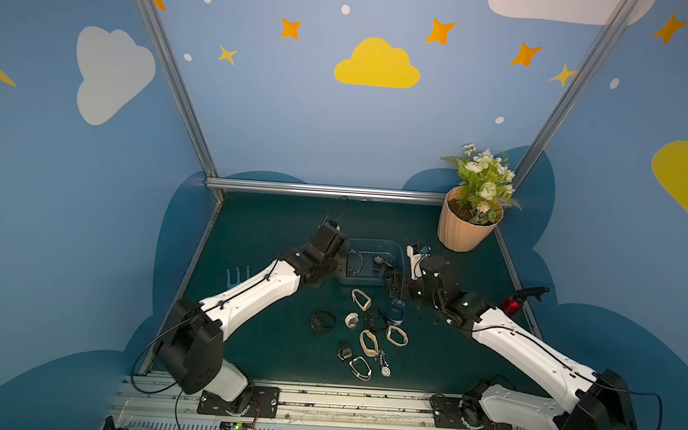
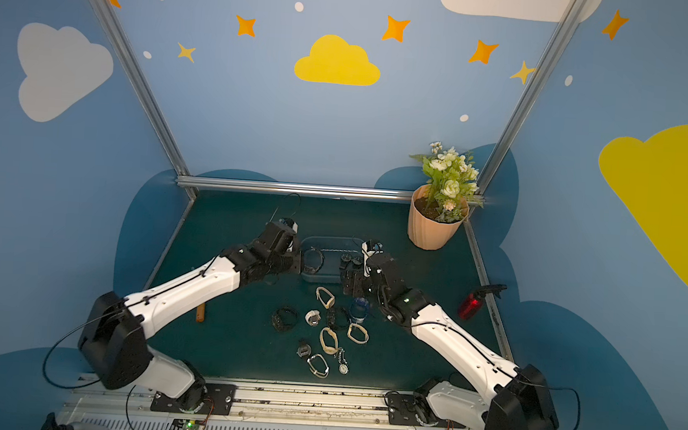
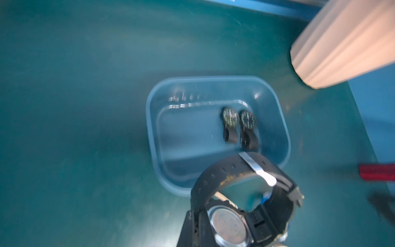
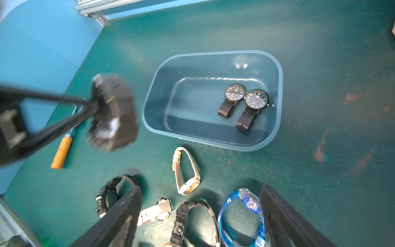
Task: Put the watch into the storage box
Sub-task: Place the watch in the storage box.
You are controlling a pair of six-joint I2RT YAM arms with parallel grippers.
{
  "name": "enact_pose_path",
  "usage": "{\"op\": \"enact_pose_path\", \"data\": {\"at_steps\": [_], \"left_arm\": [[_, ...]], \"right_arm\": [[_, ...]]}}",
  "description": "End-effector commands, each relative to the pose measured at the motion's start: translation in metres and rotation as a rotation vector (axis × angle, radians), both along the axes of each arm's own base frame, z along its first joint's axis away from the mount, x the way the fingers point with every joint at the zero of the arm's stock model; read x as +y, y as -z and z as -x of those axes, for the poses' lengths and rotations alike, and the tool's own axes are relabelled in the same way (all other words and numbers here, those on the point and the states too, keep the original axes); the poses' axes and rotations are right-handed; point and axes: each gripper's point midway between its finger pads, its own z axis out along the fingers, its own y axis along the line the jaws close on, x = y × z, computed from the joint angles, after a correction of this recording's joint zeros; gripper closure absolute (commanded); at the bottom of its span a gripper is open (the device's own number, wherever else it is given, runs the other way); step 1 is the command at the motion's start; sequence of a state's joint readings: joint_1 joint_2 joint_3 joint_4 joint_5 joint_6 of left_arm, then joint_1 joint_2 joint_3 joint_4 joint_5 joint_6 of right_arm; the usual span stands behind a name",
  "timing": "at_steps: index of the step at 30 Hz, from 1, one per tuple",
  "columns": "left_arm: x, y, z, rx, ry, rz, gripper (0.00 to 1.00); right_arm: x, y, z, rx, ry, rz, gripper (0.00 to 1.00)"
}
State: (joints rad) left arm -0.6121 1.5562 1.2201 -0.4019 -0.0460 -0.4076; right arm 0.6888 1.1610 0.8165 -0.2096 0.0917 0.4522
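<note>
The left gripper point(image 4: 90, 107) is clamped tight on a chunky black watch point(image 3: 228, 224), pinching it at the case so that the buckled strap loops out ahead of the fingers. The watch hangs clear of the green mat point(image 4: 320, 64) at the left end of the storage box point(image 4: 280, 85). It is blurred in the right wrist view, so whether it is over the rim or just outside it cannot be told. In both top views the strap loop shows against the box's left end. Inside the box two black round-faced watches point(image 4: 234, 95) lie side by side, touching, toward its right end. The right gripper point(image 4: 201, 190) is spread wide with nothing in it, hovering by the box's near side over loose watches on the mat. A clear blue watch point(image 4: 241, 213) lies below, between its fingers point(image 4: 126, 213), and a cream-strapped watch point(image 4: 186, 171) lies just beside the box. A peach ribbed pot point(image 1: 464, 227) stands well apart in the back right corner
</note>
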Motion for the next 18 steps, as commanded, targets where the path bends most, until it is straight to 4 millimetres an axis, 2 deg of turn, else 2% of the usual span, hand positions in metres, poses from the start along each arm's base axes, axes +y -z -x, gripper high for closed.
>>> {"op": "enact_pose_path", "data": {"at_steps": [1,8,14,18], "left_arm": [[-0.009,0.004,-0.018,0.026,0.046,-0.021,0.96],[-0.02,0.043,-0.051,0.151,0.039,-0.122,0.96],[-0.024,0.074,-0.069,0.221,0.023,-0.202,0.96],[-0.026,0.087,-0.078,0.235,0.013,-0.223,0.96]], "right_arm": [[-0.003,0.005,0.004,0.011,-0.009,0.009,0.12],[-0.002,0.002,0.004,0.01,-0.016,0.009,0.12],[-0.006,0.0,0.005,0.012,-0.004,0.015,0.12],[-0.007,0.002,0.004,0.006,-0.005,0.023,0.12]]}}
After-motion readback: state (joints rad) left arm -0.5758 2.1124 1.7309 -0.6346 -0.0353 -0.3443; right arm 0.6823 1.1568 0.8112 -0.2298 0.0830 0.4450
